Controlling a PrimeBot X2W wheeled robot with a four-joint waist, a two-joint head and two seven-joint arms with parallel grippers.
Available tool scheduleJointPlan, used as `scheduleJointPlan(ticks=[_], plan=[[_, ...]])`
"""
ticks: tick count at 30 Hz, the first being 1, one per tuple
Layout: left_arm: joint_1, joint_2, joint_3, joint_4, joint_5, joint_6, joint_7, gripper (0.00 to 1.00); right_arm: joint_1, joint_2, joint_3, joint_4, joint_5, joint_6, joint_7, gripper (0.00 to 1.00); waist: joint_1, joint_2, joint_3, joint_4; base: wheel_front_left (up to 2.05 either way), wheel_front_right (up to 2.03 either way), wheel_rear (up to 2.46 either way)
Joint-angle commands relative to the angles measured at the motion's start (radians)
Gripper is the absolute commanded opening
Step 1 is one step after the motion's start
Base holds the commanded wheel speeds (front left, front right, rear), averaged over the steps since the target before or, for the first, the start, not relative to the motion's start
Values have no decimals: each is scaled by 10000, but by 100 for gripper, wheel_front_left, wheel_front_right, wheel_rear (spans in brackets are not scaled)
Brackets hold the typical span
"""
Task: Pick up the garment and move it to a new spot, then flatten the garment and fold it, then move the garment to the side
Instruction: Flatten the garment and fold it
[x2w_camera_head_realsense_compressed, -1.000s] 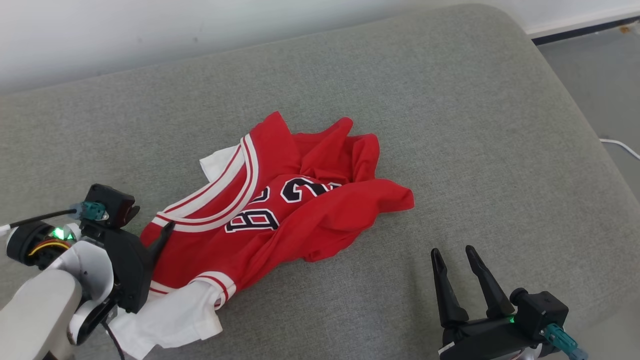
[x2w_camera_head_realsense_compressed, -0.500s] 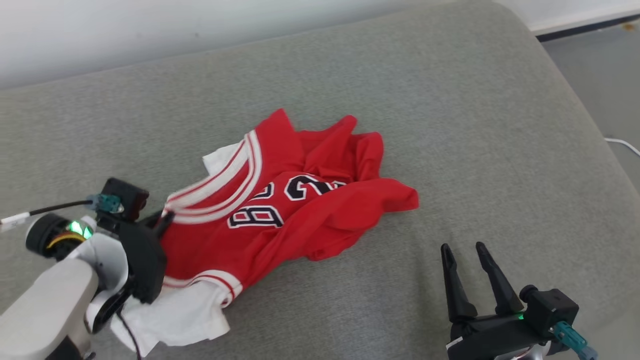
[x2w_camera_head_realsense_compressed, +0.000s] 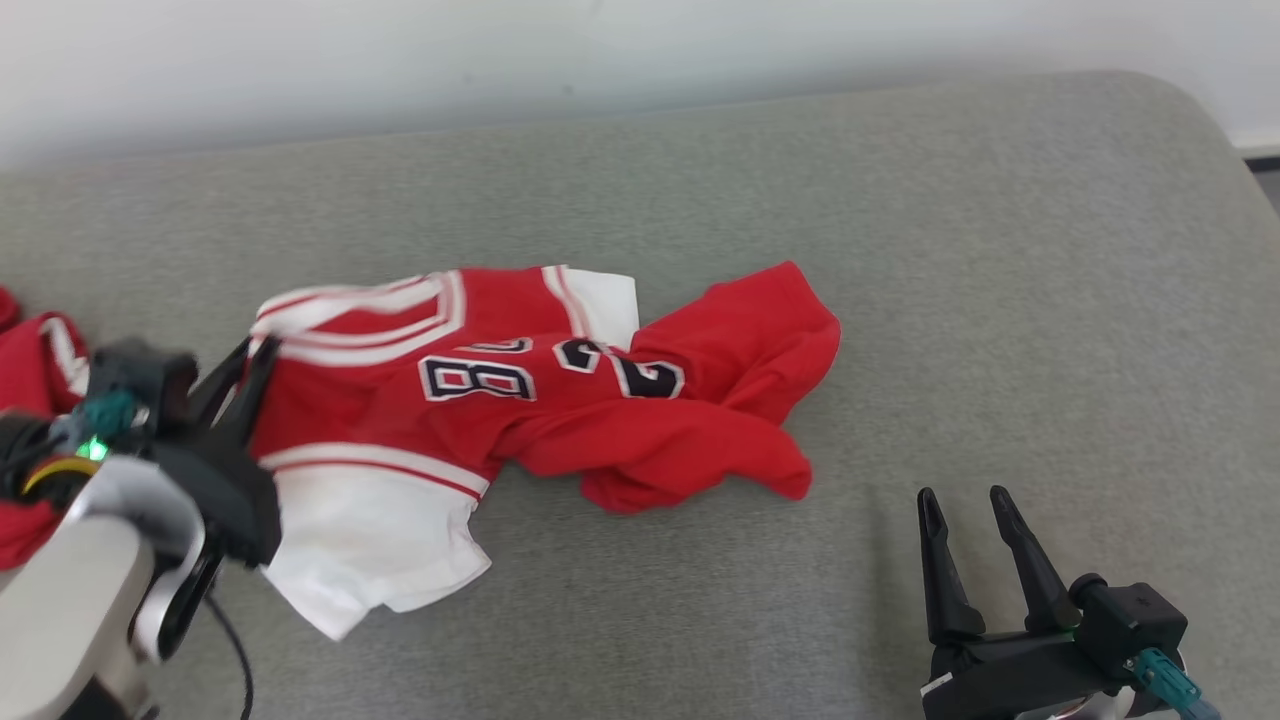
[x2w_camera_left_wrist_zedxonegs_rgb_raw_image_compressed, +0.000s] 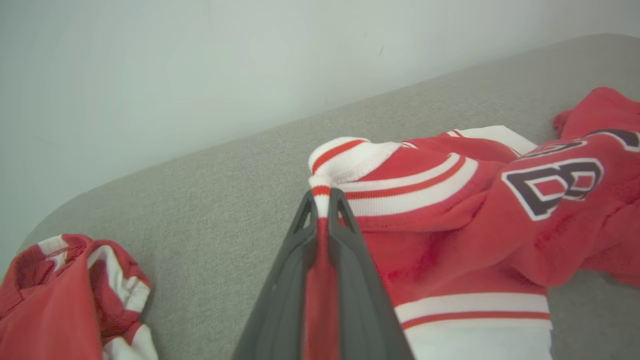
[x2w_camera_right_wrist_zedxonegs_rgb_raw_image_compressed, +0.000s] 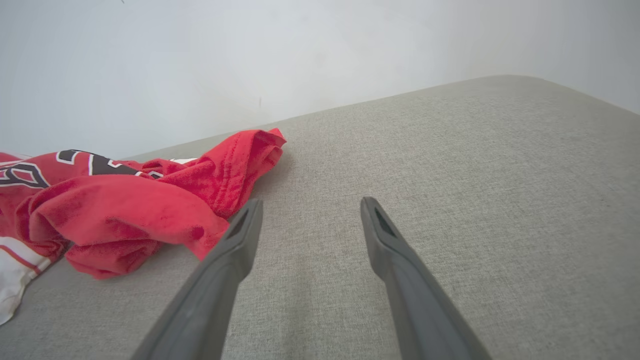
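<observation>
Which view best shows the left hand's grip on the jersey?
Left wrist view: close up, the left hand is shut on striped trim of the jersey. Head view shows that grip blurred. Right wrist view shows the jersey's crumpled red end.

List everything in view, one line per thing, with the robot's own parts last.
jersey: one, red with white trim and dark numbers, crumpled on the middle of the cushion
second garment: one, red and white, bunched at the cushion's left end
cushion: one, grey fabric, under both garments
wall: one, white, behind the cushion
left gripper: one, dark, shut on the jersey's striped edge
right gripper: one, dark, open, over bare cushion to the right of the jersey
</observation>
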Motion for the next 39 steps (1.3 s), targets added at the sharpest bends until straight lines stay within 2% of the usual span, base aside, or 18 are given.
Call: scheduleJointPlan(ticks=[1, 6, 7, 8, 12, 16, 20, 21, 25, 31, 36, 39], plan=[[461, 147, 95, 159, -166, 191, -220, 0, 43, 2, -37, 28, -78, -22, -4, 100, 0, -1, -186, 433, 0, 0, 0], [1008, 121, 210, 448, -177, 434, -828, 0, -19, 2, -2, 116, -161, -22, -4, 100, 0, -1, -200, 409, 0, 0, 0], [1097, 73, 247, 494, -159, 490, -1060, 28, -8, 2, 6, 130, -166, -22, -4, 100, 0, -1, -216, 401, 0, 0, 0], [1184, 6, 311, 553, -161, 571, -1330, 100, 12, 2, 13, 157, -154, -22, -4, 100, 0, -1, -260, 393, 0, 0, 0], [1468, -297, 632, 590, -201, 784, -2136, 100, 131, 3, -5, 168, -175, -22, -4, 100, 0, -1, -453, 411, 0, 0, 0], [1734, -571, 1154, 240, 80, 1101, -2386, 100, 221, -42, -80, 76, -237, -22, -4, 100, 0, -1, -708, 517, 0, 0, 0], [2417, -880, 2200, -862, 741, 1322, -2396, 100, 339, -119, -216, -35, -266, -22, -4, 100, 0, -1, -977, 668, 0, 0, 0], [2873, -1083, 2710, -1377, 1093, 1373, -2400, 100, 396, -133, -274, -69, -307, -22, -4, 100, 0, -1, -1101, 744, 0, 0, 0], [3875, -1649, 3601, -2252, 1794, 1379, -2403, 100, 566, -204, -360, -72, -314, -22, -4, 100, 0, -1, -1339, 904, 0, 0, 0], [5289, -2578, 4626, -3283, 2707, 1098, -2404, 100, 780, -287, -487, -106, -326, -22, -4, 100, 0, -1, -1615, 1107, 0, 0, 0], [5948, -3096, 5135, -3697, 3212, 822, -2405, 100, 944, -284, -591, -136, -343, -22, -4, 100, 0, -1, -1762, 1255, 0, 0, 0], [6411, -3475, 5512, -3952, 3623, 463, -2404, 100, 1057, -303, -653, -139, -295, -22, -4, 100, 0, -1, -1811, 1385, 0, 0, 0]])
